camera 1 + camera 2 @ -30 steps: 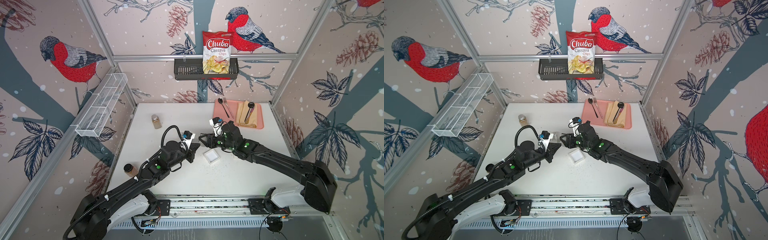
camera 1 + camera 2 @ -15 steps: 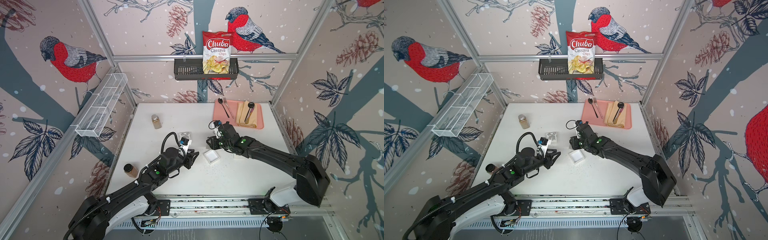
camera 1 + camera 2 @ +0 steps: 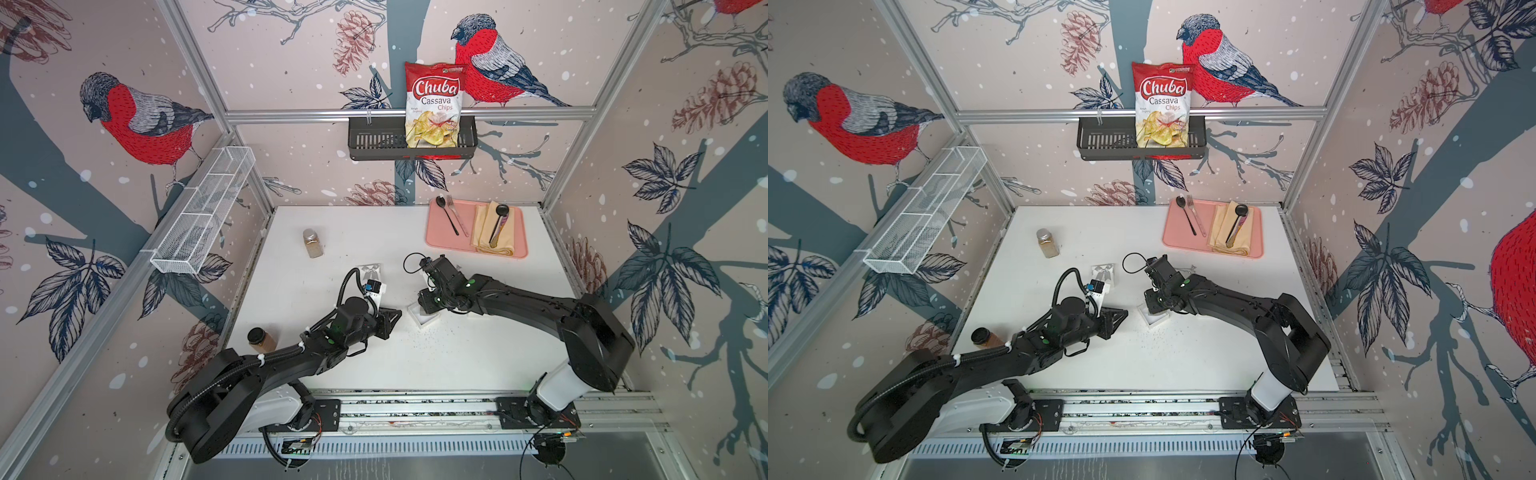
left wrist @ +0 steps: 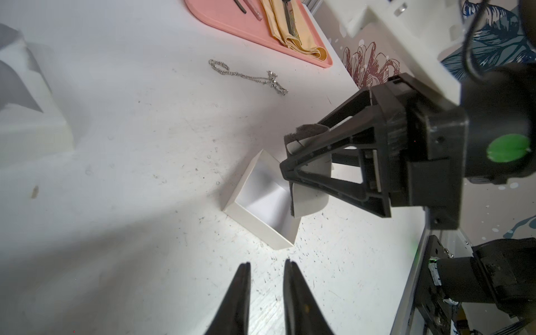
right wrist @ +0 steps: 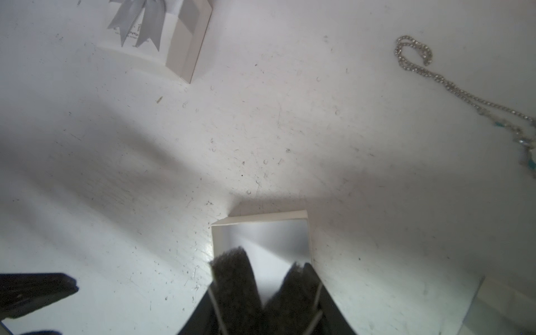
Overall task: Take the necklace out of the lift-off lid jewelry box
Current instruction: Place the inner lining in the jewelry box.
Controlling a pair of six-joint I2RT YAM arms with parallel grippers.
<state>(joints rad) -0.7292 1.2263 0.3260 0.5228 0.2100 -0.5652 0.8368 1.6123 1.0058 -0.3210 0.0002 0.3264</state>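
The open white jewelry box stands mid-table. Its lid, with a grey bow, lies behind and to the left. The silver necklace lies on the bare table outside the box, toward the pink tray. My right gripper hangs over the box, shut on a bent dark-felt pad with white backing. My left gripper rests just in front-left of the box. It is open by a narrow gap and holds nothing.
A pink tray with cutlery and a yellow napkin sits at the back right. A spice jar stands back left, and a brown jar lies near the left edge. A black basket with a chips bag hangs on the back wall.
My left gripper let go of the lid, leaving it on the table, and came down. My right gripper came down over the open box.
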